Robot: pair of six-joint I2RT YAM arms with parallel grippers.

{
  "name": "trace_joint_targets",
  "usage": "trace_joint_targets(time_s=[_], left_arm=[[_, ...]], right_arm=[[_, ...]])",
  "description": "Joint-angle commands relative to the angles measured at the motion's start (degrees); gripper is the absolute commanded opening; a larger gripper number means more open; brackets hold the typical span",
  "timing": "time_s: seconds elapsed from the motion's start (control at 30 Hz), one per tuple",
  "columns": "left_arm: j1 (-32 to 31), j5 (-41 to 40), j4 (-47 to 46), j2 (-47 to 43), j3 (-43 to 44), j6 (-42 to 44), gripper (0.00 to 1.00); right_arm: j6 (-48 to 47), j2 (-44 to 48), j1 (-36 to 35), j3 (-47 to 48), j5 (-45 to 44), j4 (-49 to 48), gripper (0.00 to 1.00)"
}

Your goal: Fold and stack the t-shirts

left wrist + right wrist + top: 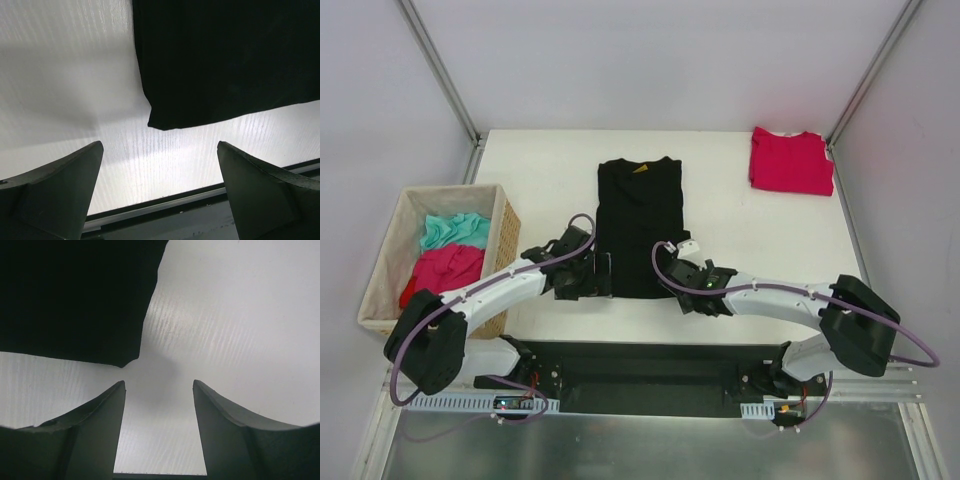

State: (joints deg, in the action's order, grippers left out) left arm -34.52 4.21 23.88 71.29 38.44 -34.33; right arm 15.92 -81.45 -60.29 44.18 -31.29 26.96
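A black t-shirt [640, 225] lies folded into a long strip in the middle of the white table [770, 260], collar at the far end. A crimson-red t-shirt [791, 162] lies folded at the far right corner. My left gripper [598, 276] hangs low by the black shirt's near left corner, jaws wide open and empty. In the left wrist view that corner [165, 120] sits just beyond the left gripper [160, 150]. My right gripper [674, 272] is at the near right corner, open and empty. The right wrist view shows the corner [120, 357] ahead and left of the right gripper [159, 384].
A woven tan basket [506, 240] stands at the left table edge, holding teal cloth [455, 230] and pink cloth [448, 268]. The black base plate [650, 370] runs along the near edge. Frame posts rise at the back corners.
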Motion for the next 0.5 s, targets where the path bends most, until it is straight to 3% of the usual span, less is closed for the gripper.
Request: trace_joint_targets(time_s=[0.0, 0.1, 0.47], left_arm=[[-0.4, 0.4, -3.3, 1.4, -0.5, -2.0, 0.99], [-0.4, 1.1, -4.7, 1.1, -0.1, -2.0, 0.98], [-0.4, 4.0, -10.7, -1.7, -3.2, -3.6, 0.99]], right_arm=[[1.4, -1.7, -0.5, 1.6, -1.7, -2.1, 0.59], [0.7, -1.7, -0.7, 2.7, -1.7, -2.3, 0.54], [-0.8, 1.4, -0.6, 2.0, 3.1, -8.7, 0.56]])
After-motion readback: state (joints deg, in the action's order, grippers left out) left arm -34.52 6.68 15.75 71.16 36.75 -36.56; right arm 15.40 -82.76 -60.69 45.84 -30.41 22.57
